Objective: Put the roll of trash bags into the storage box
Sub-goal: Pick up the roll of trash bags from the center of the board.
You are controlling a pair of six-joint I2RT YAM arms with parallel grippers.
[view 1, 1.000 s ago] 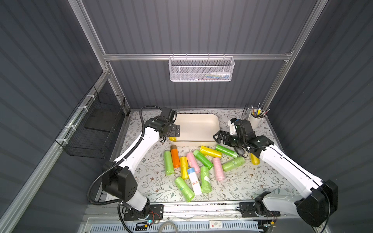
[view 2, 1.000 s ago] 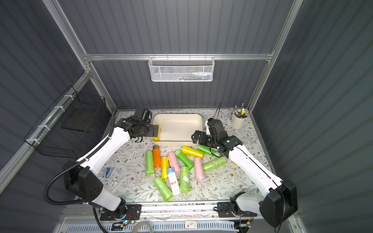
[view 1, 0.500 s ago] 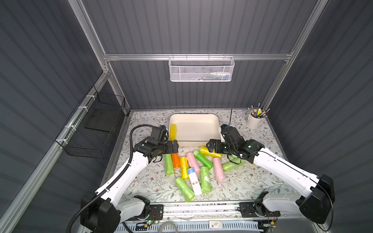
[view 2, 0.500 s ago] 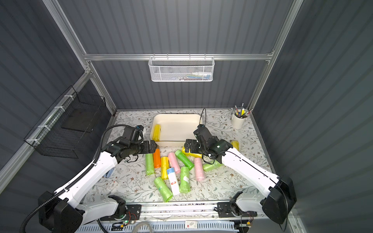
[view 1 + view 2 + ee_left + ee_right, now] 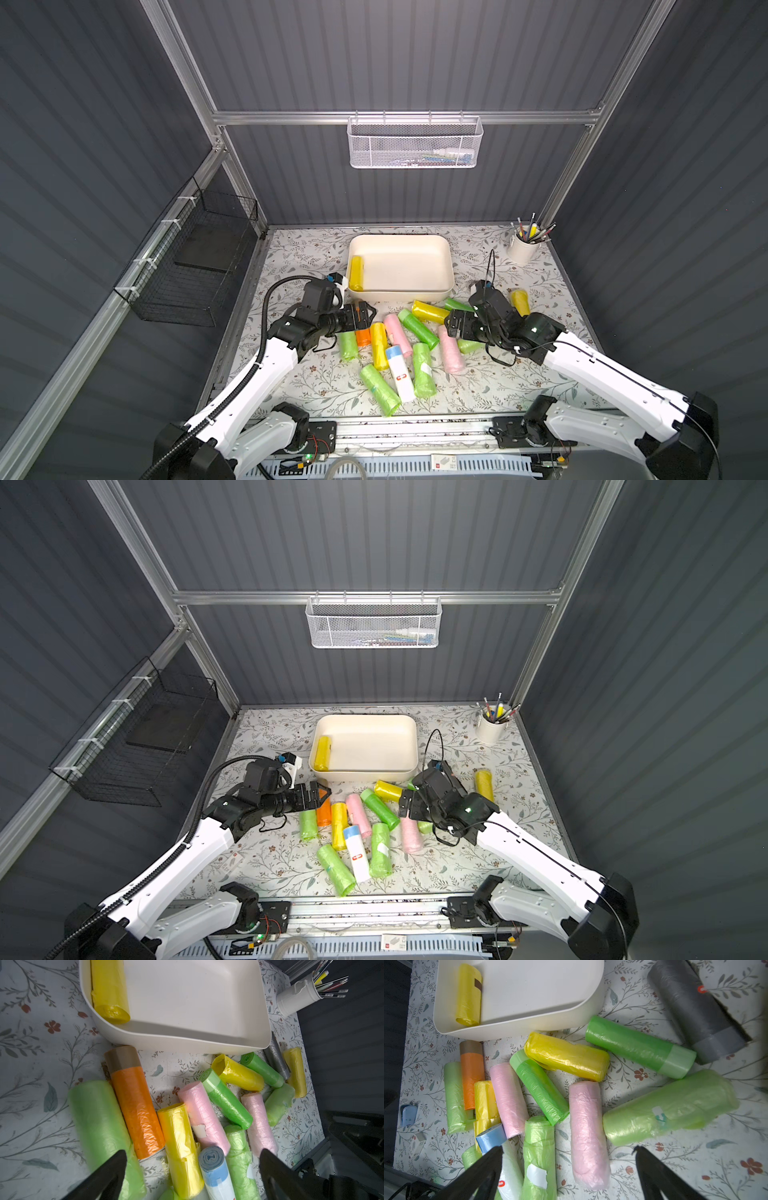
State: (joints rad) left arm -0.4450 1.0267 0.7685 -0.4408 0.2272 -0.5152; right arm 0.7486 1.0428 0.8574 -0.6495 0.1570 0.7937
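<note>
The storage box (image 5: 399, 293) is a cream bin at the back middle of the table, and one yellow roll (image 5: 356, 272) lies inside along its left wall. Several rolls of trash bags, green, yellow, pink, orange and one blue-and-white, lie in a pile in front of the box. My left gripper (image 5: 370, 318) hovers open over the pile's left end, above the orange roll (image 5: 137, 1109) and the neighbouring yellow roll (image 5: 178, 1136). My right gripper (image 5: 449, 328) hovers open over the right end, with a pink roll (image 5: 588, 1132) below its jaws. Neither holds anything.
A grey roll (image 5: 695, 1012) and a yellow roll (image 5: 519, 301) lie to the right of the pile. A white pen cup (image 5: 523, 249) stands at the back right. A white mesh basket (image 5: 413, 143) hangs on the back wall and a black wire basket (image 5: 195, 257) on the left wall.
Both arms have drawn back from the box and come down over the pile of rolls. The yellow roll still shows inside the box. Both grippers stayed open.
</note>
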